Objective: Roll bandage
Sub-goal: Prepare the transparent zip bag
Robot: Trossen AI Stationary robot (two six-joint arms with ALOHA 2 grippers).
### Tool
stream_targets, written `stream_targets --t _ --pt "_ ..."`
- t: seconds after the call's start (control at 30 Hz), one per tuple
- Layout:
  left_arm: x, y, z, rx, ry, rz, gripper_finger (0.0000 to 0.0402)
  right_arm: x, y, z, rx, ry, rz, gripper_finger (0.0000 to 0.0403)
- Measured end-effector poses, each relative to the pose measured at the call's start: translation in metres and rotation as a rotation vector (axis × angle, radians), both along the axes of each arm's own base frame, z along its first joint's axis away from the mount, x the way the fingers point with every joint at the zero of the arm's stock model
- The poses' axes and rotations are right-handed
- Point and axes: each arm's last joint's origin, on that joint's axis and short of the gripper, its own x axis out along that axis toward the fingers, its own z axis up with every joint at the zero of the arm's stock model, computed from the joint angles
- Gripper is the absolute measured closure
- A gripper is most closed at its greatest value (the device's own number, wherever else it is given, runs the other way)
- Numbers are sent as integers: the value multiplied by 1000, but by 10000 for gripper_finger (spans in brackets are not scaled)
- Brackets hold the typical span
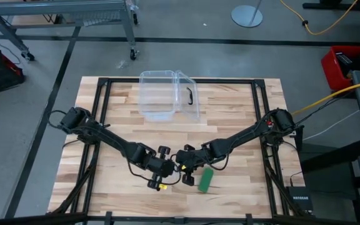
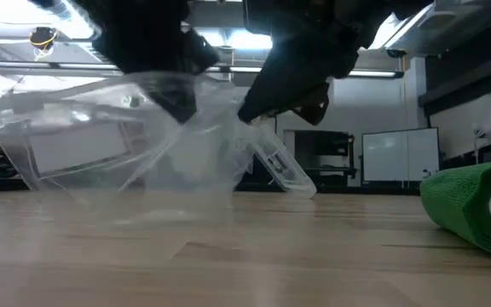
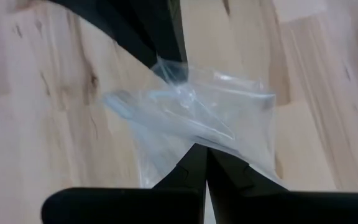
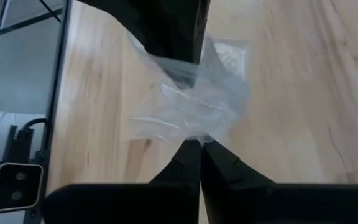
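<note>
The bandage (image 1: 205, 179) is a stubby green roll lying on its side on the wooden table, just near-right of both grippers; no gripper touches it. The low view shows the bandage (image 2: 476, 213) at the right edge. A crinkly clear plastic wrapper (image 2: 177, 153) hangs between my two grippers above the table's near middle. My left gripper (image 1: 166, 170) and my right gripper (image 1: 184, 164) face each other closely, each shut on the wrapper. My left gripper (image 3: 204, 152) pinches one edge of the clear wrapper (image 3: 194, 134) between its two shut fingers, slanting down from the table's left. The wrapper spreads slack toward the other gripper. My right gripper (image 4: 199, 144) pinches the wrapper's opposite edge (image 4: 194, 127) between its two shut fingers, slanting down from the table's right. The film bunches in front of the fingers and sags below; in the low view its lower part (image 2: 169, 213) reaches down to about the tabletop.
A clear plastic box (image 1: 167, 94) with a black handle (image 1: 190, 95) stands at the table's far middle. The black frame rails (image 1: 102, 125) run along the table's sides. Bare wood lies to the left and right of the grippers.
</note>
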Motion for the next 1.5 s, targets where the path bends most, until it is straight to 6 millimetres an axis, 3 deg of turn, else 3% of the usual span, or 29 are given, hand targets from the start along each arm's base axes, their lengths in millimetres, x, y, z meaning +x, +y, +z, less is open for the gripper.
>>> stream_targets --t 0.37,0.73,0.9,1.23,1.5 --pt "10 -5 -19 -21 16 -47 401 -1 -2 -1 -37 4 -31 402" --pt "11 2 -58 18 177 41 401 0 -1 1 -15 -7 -24 402" --pt "11 3 -67 30 222 56 401 -1 -1 0 -13 12 -18 398" --pt "-7 12 -59 80 373 86 401 -5 -1 -4 26 87 -2 354" --pt "-8 14 -53 78 367 57 402 -5 -1 -4 7 79 -21 270"
